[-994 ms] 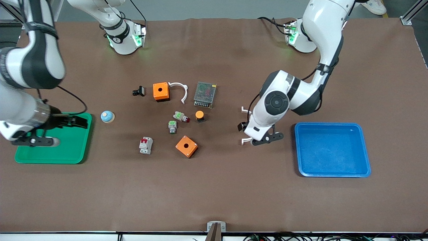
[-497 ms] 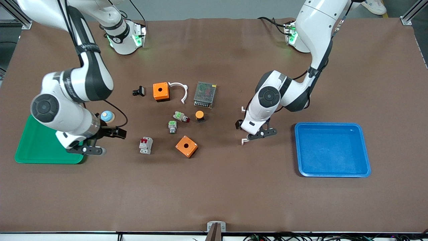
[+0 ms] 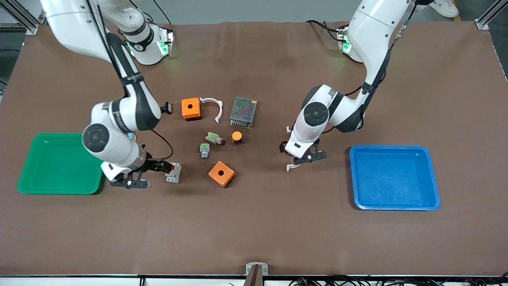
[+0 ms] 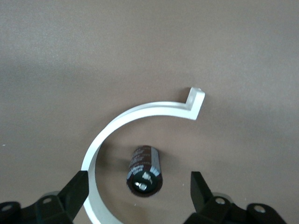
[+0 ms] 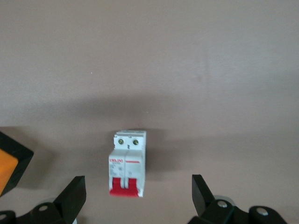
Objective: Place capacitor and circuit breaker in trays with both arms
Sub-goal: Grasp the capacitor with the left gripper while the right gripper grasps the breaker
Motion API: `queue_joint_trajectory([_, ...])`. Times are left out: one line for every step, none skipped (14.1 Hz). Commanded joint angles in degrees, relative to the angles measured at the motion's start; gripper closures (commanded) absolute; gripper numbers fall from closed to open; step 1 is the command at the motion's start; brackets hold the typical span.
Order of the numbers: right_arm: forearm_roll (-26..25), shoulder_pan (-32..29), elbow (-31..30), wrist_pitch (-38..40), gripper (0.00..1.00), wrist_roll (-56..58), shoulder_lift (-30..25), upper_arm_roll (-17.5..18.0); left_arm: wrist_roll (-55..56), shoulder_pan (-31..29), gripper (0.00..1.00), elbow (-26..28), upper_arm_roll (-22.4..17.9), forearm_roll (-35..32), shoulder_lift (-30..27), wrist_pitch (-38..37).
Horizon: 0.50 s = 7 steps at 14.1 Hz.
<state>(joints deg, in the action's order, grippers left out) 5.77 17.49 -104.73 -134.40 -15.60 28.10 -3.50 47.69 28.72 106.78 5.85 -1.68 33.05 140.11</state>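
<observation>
Two white arms reach down over a brown table [image 3: 254, 238], seen from the front camera. A blue tray [image 3: 395, 177] sits at lower right of the frame, a green tray [image 3: 59, 163] at lower left. The right gripper [image 3: 160, 167], fingers spread wide and empty, hangs over the circuit breaker [image 5: 127, 163], left of centre. The left gripper [image 4: 139, 196], likewise wide open, is over the capacitor [image 4: 145, 170], which lies inside a white curved clip [image 4: 140, 114] right of centre.
</observation>
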Motion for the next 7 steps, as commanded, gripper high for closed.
queue_joint_trajectory([1.09,1.31,-1.00,-3.58,0.00,-1.10,1.77,-0.45,1.88,0.55,0.08,-0.16,-0.40,-1.31,0.87,1.66])
queue_joint_trajectory([1.09,1.58,-1.00,-4.37,0.00,-1.10,2.47,-0.45,1.97,0.55,0.12,-0.16,-0.32,-1.31,0.96,1.66])
queue_joint_trajectory([1.09,1.75,-1.00,-5.33,0.00,-1.88,3.26,-0.45,1.97,0.55,0.16,-0.16,-0.32,-1.31,0.96,1.66])
queue_joint_trajectory([1.00,2.10,-1.00,-6.30,0.00,-2.41,4.14,-0.45,2.14,0.63,0.21,-0.16,-0.32,-1.31,1.05,1.66])
queue_joint_trajectory([1.00,2.71,-1.00,-6.83,0.00,-2.42,4.85,-0.54,2.40,0.63,0.25,-0.16,-0.32,-1.31,1.05,1.66])
queue_joint_trajectory([0.91,2.81,-0.91,-7.27,0.00,-2.42,5.46,-0.54,2.41,0.63,0.32,-0.16,-0.32,-1.31,1.05,1.66])
queue_joint_trajectory([0.74,2.81,-0.91,-7.97,0.00,-2.42,5.90,-0.63,2.41,0.63,0.41,-0.16,-0.32,-1.31,1.05,1.66])
